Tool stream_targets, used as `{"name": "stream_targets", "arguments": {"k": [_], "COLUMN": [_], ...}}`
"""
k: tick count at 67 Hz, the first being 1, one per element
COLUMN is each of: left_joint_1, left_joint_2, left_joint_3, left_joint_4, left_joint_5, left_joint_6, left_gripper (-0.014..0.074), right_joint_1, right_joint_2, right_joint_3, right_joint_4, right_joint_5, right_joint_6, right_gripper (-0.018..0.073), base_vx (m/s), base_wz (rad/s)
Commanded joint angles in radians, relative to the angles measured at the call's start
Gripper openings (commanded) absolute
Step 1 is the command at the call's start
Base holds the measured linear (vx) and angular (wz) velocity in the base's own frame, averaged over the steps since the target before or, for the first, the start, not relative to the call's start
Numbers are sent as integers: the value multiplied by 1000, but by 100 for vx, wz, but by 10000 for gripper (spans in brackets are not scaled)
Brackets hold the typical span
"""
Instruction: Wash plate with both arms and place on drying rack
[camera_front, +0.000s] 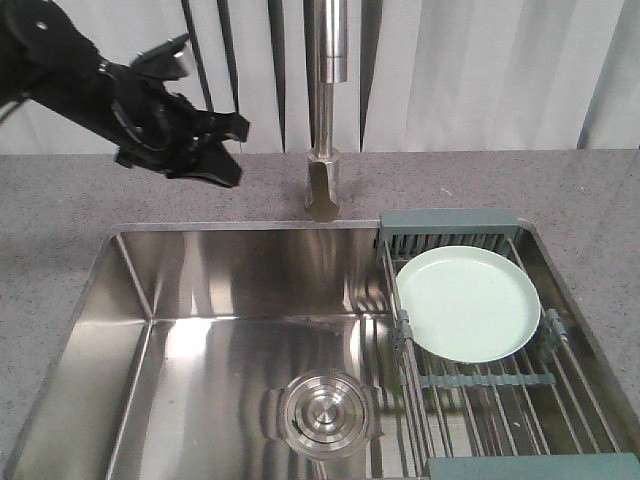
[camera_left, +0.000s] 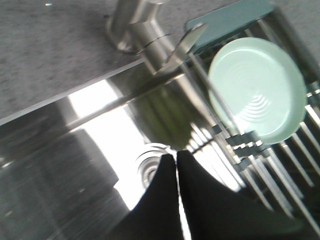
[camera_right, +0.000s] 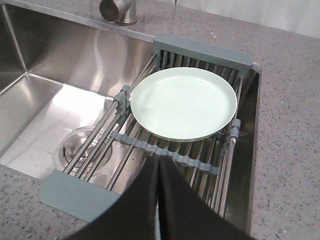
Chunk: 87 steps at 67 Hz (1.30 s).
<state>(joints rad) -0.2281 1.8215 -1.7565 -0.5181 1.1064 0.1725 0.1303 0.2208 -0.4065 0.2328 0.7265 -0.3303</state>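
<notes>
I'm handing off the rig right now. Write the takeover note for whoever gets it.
Left gripper: jaws shut, empty, raised over the counter at the sink's back left.
Right gripper: jaws shut, empty, hovering at the near edge of the drying rack.
Plate: lying flat on the rack, untouched by either arm.
Done: plate is on the rack.
Left: whether it was washed cannot be told; confirm that.

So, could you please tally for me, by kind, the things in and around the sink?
Round pale mint-green plate: 1
Steel-rod drying rack with grey-green end bars: 1
Stainless steel sink basin: 1
Round steel drain: 1
Steel tap: 1
Black robot arm with claw: 2
Total: 7
</notes>
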Motion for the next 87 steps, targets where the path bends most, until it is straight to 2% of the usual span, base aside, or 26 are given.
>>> {"name": "stream_targets", "arguments": {"k": [1, 10, 26, 37, 42, 50, 59, 66, 83, 87], "left_joint_1": [2, 2, 2, 2, 2, 2, 2, 2, 2, 2], "left_joint_2": [-187, -438, -1003, -1397, -1553, -1705, -1802, -1841, -1847, -1847], "left_joint_3": [79, 346, 855, 1083, 1147, 1225, 1258, 1259, 1259, 1260], "left_joint_4": [109, 164, 161, 163, 175, 248, 250, 211, 216, 250], "left_joint_5": [-35, -126, -421, -489, -494, -496, -479, -488, -480, -480], "left_joint_6": [-34, -36, -45, -111, -163, -277, -275, -276, -275, -254], "left_gripper": [-6, -6, -6, -6, -6, -6, -6, -6, -6, -6], "right_joint_1": [-4, -4, -4, -4, -4, -4, -4, -4, -4, -4], "right_joint_2": [11, 11, 11, 11, 11, 11, 11, 11, 11, 11], "right_joint_3": [-25, -25, -25, -25, -25, -25, -25, -25, -25, -25], "right_joint_4": [11, 11, 12, 12, 12, 12, 12, 12, 12, 12], "right_joint_5": [-69, -68, -51, -49, -49, -49, -49, -49, -49, -49], "right_joint_6": [-11, -11, -11, -11, -11, -11, -11, -11, -11, -11], "right_gripper": [-4, -4, -4, -4, -4, -4, -4, -4, -4, -4], "base_vx": [0, 0, 0, 0, 0, 0, 0, 0, 0, 0], "base_wz": [0, 0, 0, 0, 0, 0, 0, 0, 0, 0]}}
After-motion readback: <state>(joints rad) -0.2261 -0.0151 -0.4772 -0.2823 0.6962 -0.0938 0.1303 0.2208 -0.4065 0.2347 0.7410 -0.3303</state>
